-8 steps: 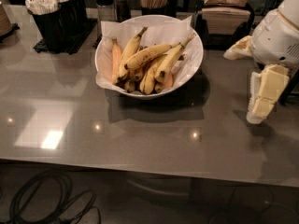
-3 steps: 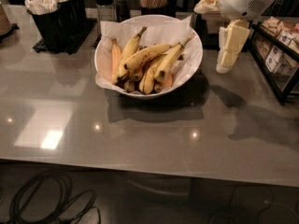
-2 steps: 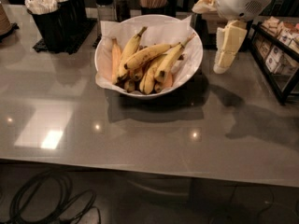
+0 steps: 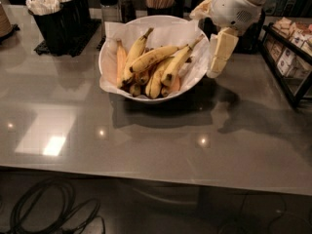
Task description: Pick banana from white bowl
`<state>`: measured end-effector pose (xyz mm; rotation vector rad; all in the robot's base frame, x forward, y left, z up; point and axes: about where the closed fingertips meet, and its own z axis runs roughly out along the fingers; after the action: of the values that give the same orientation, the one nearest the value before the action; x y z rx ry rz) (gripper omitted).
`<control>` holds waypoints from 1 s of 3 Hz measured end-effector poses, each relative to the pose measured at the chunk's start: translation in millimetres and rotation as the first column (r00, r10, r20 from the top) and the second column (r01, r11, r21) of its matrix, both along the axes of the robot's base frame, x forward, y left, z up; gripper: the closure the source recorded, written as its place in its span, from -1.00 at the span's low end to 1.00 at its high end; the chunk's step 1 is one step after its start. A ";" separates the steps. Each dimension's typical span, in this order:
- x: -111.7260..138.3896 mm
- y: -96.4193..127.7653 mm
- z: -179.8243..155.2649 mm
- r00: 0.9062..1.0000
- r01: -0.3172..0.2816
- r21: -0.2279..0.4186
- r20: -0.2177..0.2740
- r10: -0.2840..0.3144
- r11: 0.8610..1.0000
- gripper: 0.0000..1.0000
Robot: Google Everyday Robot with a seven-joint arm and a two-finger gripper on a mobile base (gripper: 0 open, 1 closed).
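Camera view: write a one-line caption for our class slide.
The gripper hangs just right of the white bowl, above the grey counter; bananas lie untouched inside.

Cream gripper (image 4: pixel 214 68) beside white bowl (image 4: pixel 191 85) holding yellow, brown-tipped banana (image 4: pixel 176 63).

Matt plastic jaws beside paper-lined bowl (image 4: pixel 151 98), glossy table (image 4: pixel 146 150).
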<state>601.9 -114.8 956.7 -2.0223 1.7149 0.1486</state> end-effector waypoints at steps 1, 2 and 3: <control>0.8 0.5 -0.3 1.000 0.000 0.001 0.000 0.000 1.000 -0.65; 3.3 2.7 -2.9 1.000 0.004 0.008 0.003 -0.004 1.000 -0.28; 11.8 3.7 -15.1 1.000 0.017 0.028 0.002 -0.017 0.999 -0.63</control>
<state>613.7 -111.1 941.6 -1.9870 1.7183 0.1633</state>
